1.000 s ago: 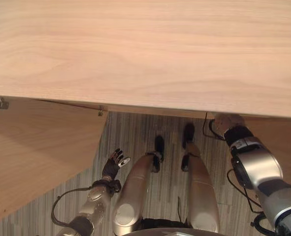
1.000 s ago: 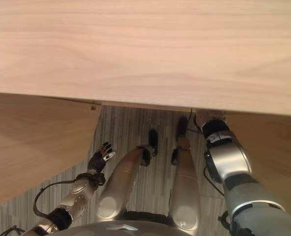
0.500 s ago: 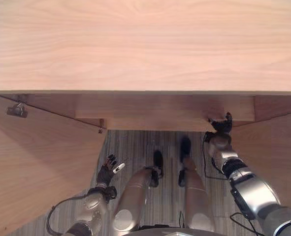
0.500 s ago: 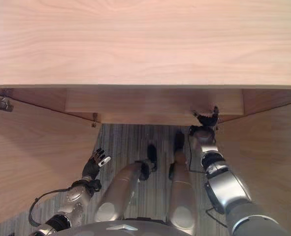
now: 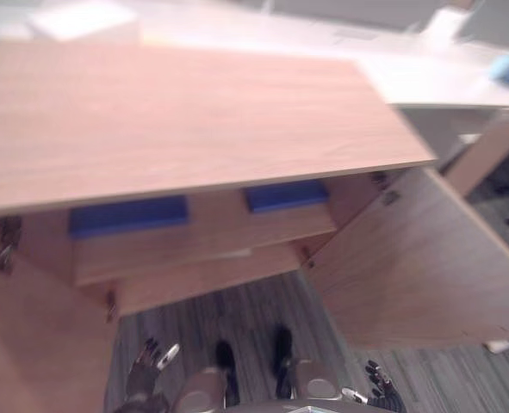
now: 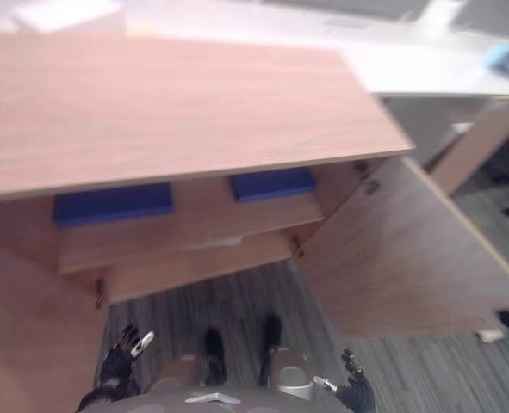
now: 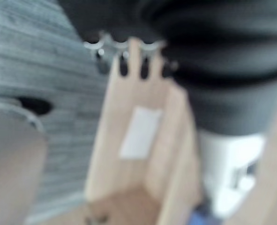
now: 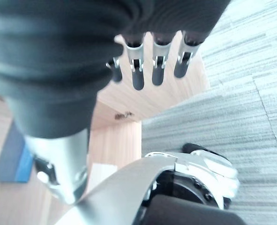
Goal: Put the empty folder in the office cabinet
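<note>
Two blue folders (image 5: 129,215) now show on the cabinet's (image 5: 194,129) upper shelf as the view pulls back, doors wide, left hand (image 5: 146,366) and right hand (image 5: 379,391) hanging low, released and empty, so stowing looks done.

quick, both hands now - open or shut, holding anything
Left hand: open, holding nothing.
Right hand: open, holding nothing.

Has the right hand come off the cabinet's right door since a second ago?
Yes. The right hand now hangs low over the floor, apart from the open right door.
</note>
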Robot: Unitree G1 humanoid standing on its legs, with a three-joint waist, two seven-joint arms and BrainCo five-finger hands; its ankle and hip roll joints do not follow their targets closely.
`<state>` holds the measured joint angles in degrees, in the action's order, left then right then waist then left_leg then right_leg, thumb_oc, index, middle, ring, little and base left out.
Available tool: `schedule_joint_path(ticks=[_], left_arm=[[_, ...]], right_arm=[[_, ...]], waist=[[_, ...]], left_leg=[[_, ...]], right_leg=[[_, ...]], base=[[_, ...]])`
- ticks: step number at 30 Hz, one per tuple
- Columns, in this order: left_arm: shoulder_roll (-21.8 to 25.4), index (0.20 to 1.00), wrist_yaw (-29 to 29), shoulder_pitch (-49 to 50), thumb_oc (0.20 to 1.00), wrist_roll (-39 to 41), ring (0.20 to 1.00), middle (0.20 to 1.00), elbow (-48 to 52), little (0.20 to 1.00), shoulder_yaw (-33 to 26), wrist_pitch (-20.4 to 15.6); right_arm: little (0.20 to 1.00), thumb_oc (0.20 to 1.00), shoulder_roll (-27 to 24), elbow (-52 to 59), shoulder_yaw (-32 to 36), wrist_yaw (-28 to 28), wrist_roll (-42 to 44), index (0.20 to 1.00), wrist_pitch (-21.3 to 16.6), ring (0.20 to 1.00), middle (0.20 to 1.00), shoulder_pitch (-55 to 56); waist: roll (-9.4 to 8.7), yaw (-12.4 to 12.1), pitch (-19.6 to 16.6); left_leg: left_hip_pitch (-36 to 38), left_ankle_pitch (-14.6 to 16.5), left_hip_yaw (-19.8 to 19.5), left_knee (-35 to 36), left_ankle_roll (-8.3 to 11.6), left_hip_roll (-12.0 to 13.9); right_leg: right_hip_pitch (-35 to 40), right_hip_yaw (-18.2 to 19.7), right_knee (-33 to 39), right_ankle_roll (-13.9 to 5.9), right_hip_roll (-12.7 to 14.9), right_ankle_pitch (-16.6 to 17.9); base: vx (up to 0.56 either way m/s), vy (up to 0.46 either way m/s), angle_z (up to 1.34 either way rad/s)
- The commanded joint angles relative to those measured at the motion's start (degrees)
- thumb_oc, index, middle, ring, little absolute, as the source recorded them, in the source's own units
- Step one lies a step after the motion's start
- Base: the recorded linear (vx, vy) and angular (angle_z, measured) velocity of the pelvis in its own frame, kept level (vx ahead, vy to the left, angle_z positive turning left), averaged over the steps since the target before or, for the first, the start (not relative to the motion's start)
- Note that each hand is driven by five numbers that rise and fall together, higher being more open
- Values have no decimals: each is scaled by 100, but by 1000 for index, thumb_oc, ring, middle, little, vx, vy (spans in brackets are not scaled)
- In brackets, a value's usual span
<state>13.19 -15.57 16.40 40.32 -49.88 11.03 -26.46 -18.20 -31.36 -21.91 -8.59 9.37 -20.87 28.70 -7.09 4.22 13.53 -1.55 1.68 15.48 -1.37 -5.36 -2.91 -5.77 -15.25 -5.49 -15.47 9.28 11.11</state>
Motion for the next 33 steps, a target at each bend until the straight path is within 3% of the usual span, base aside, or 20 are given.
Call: schedule_joint_path(ticks=[1,3,5,7,13,14,15,16,18,22,26,33], left_arm=[[401,1000,-174,-573,1000,-260,1000,1000,509,1000,380,-334],[436,1000,-246,-672,1000,-101,1000,1000,400,1000,242,-357],[436,1000,-246,-672,1000,-101,1000,1000,400,1000,242,-357],[355,1000,-231,-751,1000,37,1000,1000,132,1000,185,-474],[250,1000,-164,-790,1000,103,1000,1000,-101,1000,178,-536],[246,1000,-145,-815,1000,150,1000,1000,-163,1000,174,-496],[246,1000,-145,-815,1000,150,1000,1000,-163,1000,174,-496],[250,1000,-119,-831,1000,152,1000,1000,-190,1000,168,-477],[243,1000,-78,-853,1000,166,1000,1000,-223,1000,154,-396],[238,1000,-26,-896,1000,106,1000,1000,-262,1000,198,-282],[265,1000,-74,-837,1000,-56,1000,1000,-348,1000,285,-98],[372,1000,97,-658,1000,-461,1000,1000,-315,1000,220,221]], right_arm=[[1000,1000,-612,-815,316,-891,-680,1000,-678,1000,1000,-2661],[1000,1000,-508,-925,613,-1632,-553,1000,-894,1000,1000,-2420],[1000,1000,-508,-925,613,-1632,-553,1000,-894,1000,1000,-2420],[1000,1000,-303,-1095,891,-2392,-373,1000,-980,1000,1000,-2327],[1000,1000,19,-1496,1350,-3168,134,1000,-895,1000,1000,-2324],[1000,1000,178,-1697,1632,-3614,451,1000,-821,1000,1000,-2328],[1000,1000,178,-1697,1632,-3614,451,1000,-821,1000,1000,-2328],[1000,1000,284,-1792,1828,-4100,692,1000,-918,1000,1000,-2321],[1000,1000,395,-1929,2089,-4656,602,1000,-922,1000,1000,-2323],[1000,1000,409,-2079,2361,-5353,982,1000,-922,1000,1000,-2414],[1000,1000,391,-2436,2848,-5354,1413,1000,-1063,1000,1000,-2591],[1000,1000,97,-2612,3110,-4311,1742,1000,-1143,1000,1000,-2754]], waist=[[364,-322,727],[493,-301,661],[493,-301,661],[561,-309,550],[657,-275,405],[736,-218,323],[736,-218,323],[792,-173,277],[862,-138,196],[931,-125,106],[1012,-161,-27],[1056,-274,-173]], left_leg=[[239,720,-186,-362,80,88],[307,635,-25,-120,75,307],[307,635,-25,-120,75,307],[385,543,210,54,56,436],[533,495,415,247,36,454],[617,424,476,393,65,451],[617,424,476,393,65,451],[674,373,498,472,110,458],[747,308,556,515,179,465],[791,257,564,546,274,465],[934,214,473,592,380,460],[969,68,274,596,448,489]], right_leg=[[-411,360,54,613,-96,-373],[90,305,-244,659,27,-845],[90,305,-244,659,27,-845],[452,184,-418,690,251,-1017],[722,155,-498,640,425,-1069],[802,203,-443,620,380,-1174],[802,203,-443,620,380,-1174],[831,220,-321,631,274,-1294],[856,187,-165,634,185,-1348],[903,144,46,705,86,-1364],[1062,66,332,804,-49,-1314],[1210,-60,507,1022,-258,-1283]], base=[[-181,4,-93],[-98,39,-9],[-35,14,9],[-105,-8,-18],[-40,-25,-81],[-40,-43,-108],[-37,-103,-6],[-6,-113,-49],[2,-136,-79],[-14,-118,-35],[34,-209,11],[22,-211,44]])
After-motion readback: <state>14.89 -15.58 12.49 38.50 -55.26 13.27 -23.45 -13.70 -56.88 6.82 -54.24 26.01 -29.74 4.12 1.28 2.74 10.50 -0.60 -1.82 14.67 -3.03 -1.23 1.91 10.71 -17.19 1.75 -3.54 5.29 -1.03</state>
